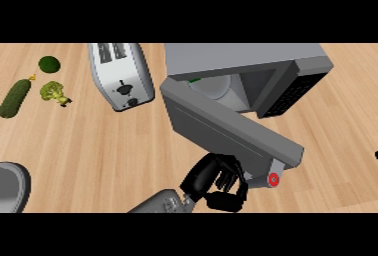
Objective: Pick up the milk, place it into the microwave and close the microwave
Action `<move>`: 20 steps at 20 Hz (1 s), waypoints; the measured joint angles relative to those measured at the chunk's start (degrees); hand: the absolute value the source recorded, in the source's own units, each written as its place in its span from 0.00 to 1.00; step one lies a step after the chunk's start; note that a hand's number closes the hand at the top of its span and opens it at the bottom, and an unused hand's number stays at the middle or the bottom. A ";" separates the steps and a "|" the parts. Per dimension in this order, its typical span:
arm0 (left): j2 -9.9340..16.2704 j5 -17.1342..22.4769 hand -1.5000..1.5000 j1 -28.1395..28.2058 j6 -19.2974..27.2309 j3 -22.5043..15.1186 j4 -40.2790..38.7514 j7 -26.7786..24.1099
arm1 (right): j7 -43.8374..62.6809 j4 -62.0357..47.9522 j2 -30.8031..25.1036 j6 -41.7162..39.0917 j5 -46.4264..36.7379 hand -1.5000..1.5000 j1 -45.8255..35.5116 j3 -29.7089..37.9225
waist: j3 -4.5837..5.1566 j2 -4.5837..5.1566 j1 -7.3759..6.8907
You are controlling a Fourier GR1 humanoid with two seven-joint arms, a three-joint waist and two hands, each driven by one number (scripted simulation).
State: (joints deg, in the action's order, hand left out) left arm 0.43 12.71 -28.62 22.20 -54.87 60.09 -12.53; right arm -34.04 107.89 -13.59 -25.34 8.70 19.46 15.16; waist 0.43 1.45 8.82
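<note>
The grey microwave (251, 60) stands at the back right with its door (229, 131) swung about halfway open, hinged at the left. Inside the cavity the pale round turntable, with a green bit of the milk at its edge, shows partly behind the door's top edge. My left hand (214, 181) comes in from the lower middle and rests against the door's outer face near its free end, by the red button (273, 179). Its fingers are slightly bent against the panel and hold nothing. Of my right hand (376, 154) only a dark sliver shows at the right edge.
A silver toaster (120, 75) stands left of the microwave. Further left lie a lime (49, 63), a cucumber (15, 98) and a piece of broccoli (54, 93). A grey round rim (18, 190) shows at the lower left. Bare wooden counter lies right of the door.
</note>
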 measured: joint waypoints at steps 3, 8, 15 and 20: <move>-0.07 3.54 1.00 -1.26 3.44 0.78 1.00 -2.73 | 1.23 1.21 -0.86 -1.01 1.53 0.00 -0.29 0.09 | 0.12 0.29 1.15; -0.18 9.79 1.00 -4.01 6.78 2.84 0.93 -6.36 | 3.30 3.04 -2.16 -2.40 3.89 0.00 -1.03 -0.05 | 0.20 0.96 2.94; -0.33 17.70 1.00 -9.99 8.23 5.86 -2.07 -8.16 | 6.39 4.55 -4.52 -3.64 6.66 0.00 -2.70 0.40 | 0.12 1.80 5.38; -0.45 22.32 1.00 -14.30 8.28 7.85 -5.95 -8.83 | 8.36 5.26 -6.36 -4.11 8.55 0.00 -3.89 1.32 | 0.04 2.27 6.39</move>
State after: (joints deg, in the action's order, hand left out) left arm -0.02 35.03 -42.92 30.48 -47.02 54.14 -21.36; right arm -25.68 113.15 -19.95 -29.46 17.25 15.58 16.49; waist 0.47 3.72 15.21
